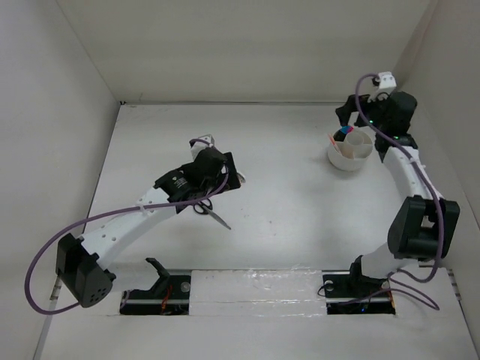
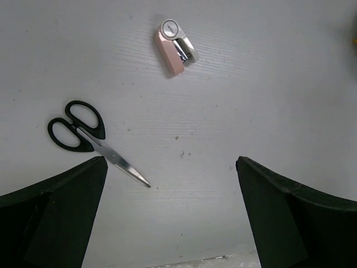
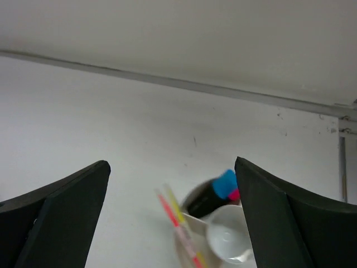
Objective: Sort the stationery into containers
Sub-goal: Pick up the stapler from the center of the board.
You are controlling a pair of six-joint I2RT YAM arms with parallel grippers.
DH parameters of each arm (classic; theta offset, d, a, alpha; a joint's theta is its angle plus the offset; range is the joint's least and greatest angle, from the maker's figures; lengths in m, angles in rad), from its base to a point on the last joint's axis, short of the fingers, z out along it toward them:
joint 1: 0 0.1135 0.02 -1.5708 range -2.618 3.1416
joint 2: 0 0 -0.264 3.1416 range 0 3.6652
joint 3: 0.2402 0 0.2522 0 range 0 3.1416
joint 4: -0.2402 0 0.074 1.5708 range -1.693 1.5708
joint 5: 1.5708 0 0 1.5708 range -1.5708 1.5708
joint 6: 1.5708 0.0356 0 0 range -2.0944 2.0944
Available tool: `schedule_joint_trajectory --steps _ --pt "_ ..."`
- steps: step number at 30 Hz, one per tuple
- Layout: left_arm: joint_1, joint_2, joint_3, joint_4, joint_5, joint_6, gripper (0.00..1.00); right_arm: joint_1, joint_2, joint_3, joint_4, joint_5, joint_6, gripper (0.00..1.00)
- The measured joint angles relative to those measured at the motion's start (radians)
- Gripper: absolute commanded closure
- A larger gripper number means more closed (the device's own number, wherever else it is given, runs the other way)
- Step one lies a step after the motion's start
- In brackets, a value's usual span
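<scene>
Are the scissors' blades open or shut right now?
Shut: the scissors lie flat, blades together in a single point, handle loops side by side.

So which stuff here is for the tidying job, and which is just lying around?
For the job: scissors, small pink stapler-like item, markers, pens, white containers.

Just there: purple cable, shiny tape strip between the arm bases.
</scene>
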Motion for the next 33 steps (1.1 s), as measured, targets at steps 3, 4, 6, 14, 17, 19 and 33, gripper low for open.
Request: schedule_joint_trajectory --steps 3,4,6,14,17,19,33 --pt "0.0 0.058 0.034 -0.023 -0.04 -0.038 0.0 0.224 -0.121 -0.054 -0.003 0.267 0.021 0.0" --pt "0.0 0.077 0.047 -0.029 -0.053 -0.053 0.0 0.3 -0.157 -0.075 -0.003 0.345 0.028 0.0" --pt "0.0 0.11 0.068 -0.038 -0.077 -0.081 0.0 0.474 -0.229 -0.123 -0.001 0.509 0.053 0.0" --pt "0.005 0.331 0.225 -0.063 -0.096 -0.151 0.0 0.593 -0.367 -0.268 -0.011 0.579 0.137 0.0" --pt "0.01 0.433 0.281 -0.053 -0.085 -0.173 0.0 0.591 -0.422 -0.319 -0.031 0.59 0.175 0.0" --pt "0.021 0.491 0.301 -0.049 -0.068 -0.192 0.03 0.593 -0.484 -0.353 -0.041 0.559 0.194 0.0" --pt "0.097 0.774 0.455 -0.071 -0.071 -0.301 0.06 0.686 -0.61 -0.455 -0.027 0.314 0.249 0.0"
